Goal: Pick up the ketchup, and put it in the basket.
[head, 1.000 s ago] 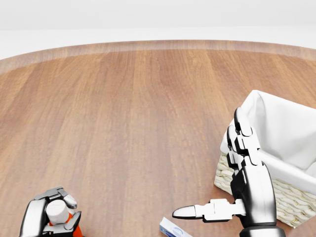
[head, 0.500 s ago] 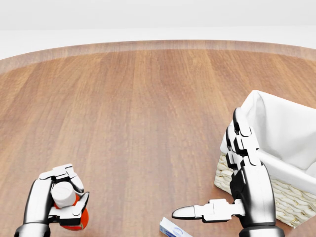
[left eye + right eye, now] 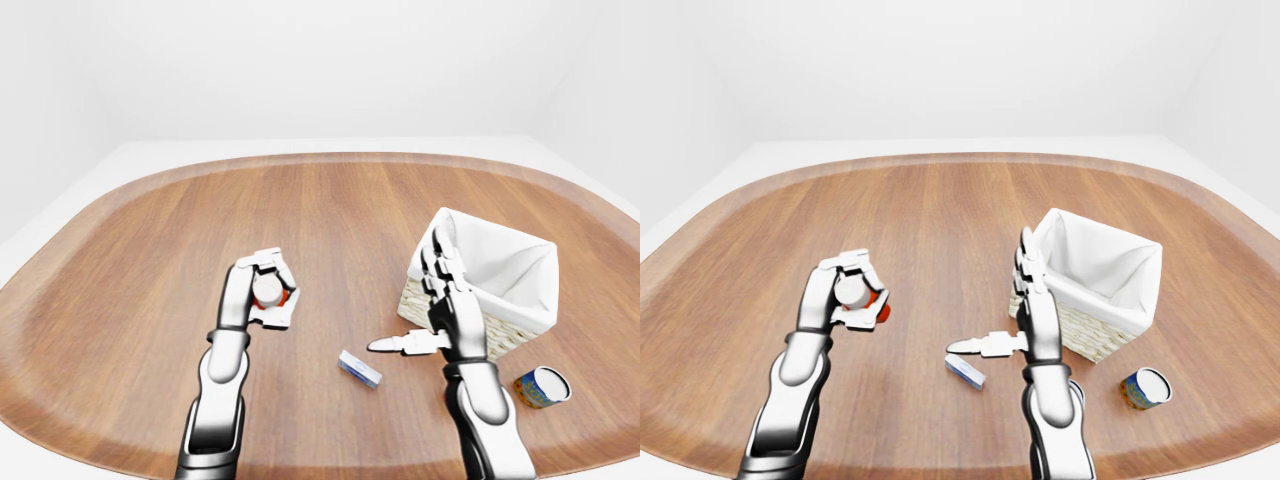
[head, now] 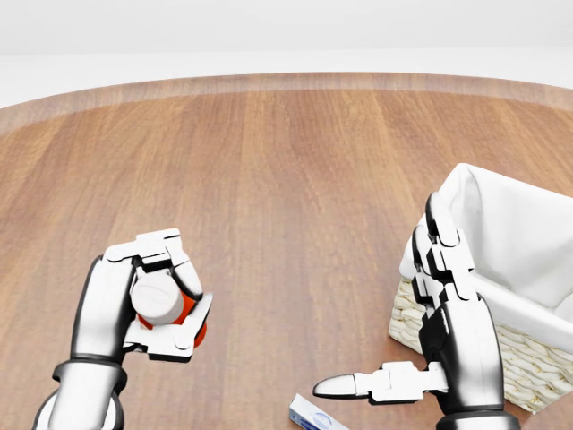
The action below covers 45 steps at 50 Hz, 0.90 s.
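My left hand (image 4: 157, 300) is shut on the ketchup (image 4: 163, 305), a red bottle with a white cap, and holds it above the wooden table at the lower left of the head view. The basket (image 4: 501, 269), wicker with a white cloth lining, stands at the right; in the left-eye view it (image 3: 490, 280) is well to the right of the ketchup (image 3: 270, 293). My right hand (image 4: 421, 358) is open and empty, fingers upright beside the basket's left wall, thumb pointing left.
A small blue and white box (image 3: 359, 368) lies on the table between my hands. A can (image 3: 542, 386) lies below the basket in the left-eye view. The round wooden table (image 3: 330, 210) stretches towards the top of the views.
My left hand has risen with the ketchup and moved up and to the right in the head view. My right hand has not moved.
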Tool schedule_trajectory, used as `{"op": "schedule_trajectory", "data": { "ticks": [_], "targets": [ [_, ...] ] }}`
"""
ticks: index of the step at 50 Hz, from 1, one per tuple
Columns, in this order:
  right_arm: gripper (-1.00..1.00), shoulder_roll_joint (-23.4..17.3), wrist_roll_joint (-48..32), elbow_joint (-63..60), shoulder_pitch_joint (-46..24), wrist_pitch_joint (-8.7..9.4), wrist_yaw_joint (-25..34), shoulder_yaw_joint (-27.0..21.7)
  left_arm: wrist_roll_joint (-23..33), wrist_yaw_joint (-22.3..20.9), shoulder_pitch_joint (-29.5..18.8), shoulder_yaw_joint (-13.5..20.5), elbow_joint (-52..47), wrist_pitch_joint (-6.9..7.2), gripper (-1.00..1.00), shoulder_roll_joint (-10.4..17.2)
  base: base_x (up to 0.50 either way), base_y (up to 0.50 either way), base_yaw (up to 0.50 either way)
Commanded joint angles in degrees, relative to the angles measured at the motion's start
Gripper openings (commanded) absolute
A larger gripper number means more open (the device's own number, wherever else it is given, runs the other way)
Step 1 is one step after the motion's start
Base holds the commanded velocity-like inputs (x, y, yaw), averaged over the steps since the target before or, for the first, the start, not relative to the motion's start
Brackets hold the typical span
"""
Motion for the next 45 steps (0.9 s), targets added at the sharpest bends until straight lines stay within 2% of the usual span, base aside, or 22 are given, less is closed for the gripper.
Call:
{"op": "schedule_trajectory", "data": {
  "ticks": [1,6,16,25,45],
  "targets": [
    [1.00,-0.01,0.13,-0.75,0.27,0.00,0.12,0.00,-0.08,1.04,-1.64,-5.90,-10.43,0.00,-0.92,-2.40,0.00,0.00,0.00],
    [1.00,-0.02,0.25,-1.71,0.74,0.00,0.17,0.14,1.02,1.07,-2.49,-9.48,-14.31,0.00,-0.92,-3.82,0.00,0.00,0.00],
    [1.00,-0.11,0.82,-2.62,0.82,0.00,0.49,-0.26,3.09,2.09,-3.21,-15.25,-15.50,0.00,-0.91,-6.02,0.00,0.00,0.00],
    [1.00,-0.07,0.76,-3.29,1.04,0.00,0.44,0.04,4.61,2.91,-2.02,-20.78,-19.19,0.00,-0.92,-7.28,0.00,0.00,0.00],
    [1.00,-0.10,0.88,-3.95,1.22,0.00,0.42,0.02,5.35,4.74,-1.64,-27.74,-19.89,0.00,-0.92,-8.67,0.00,0.00,0.00]
  ]
}}
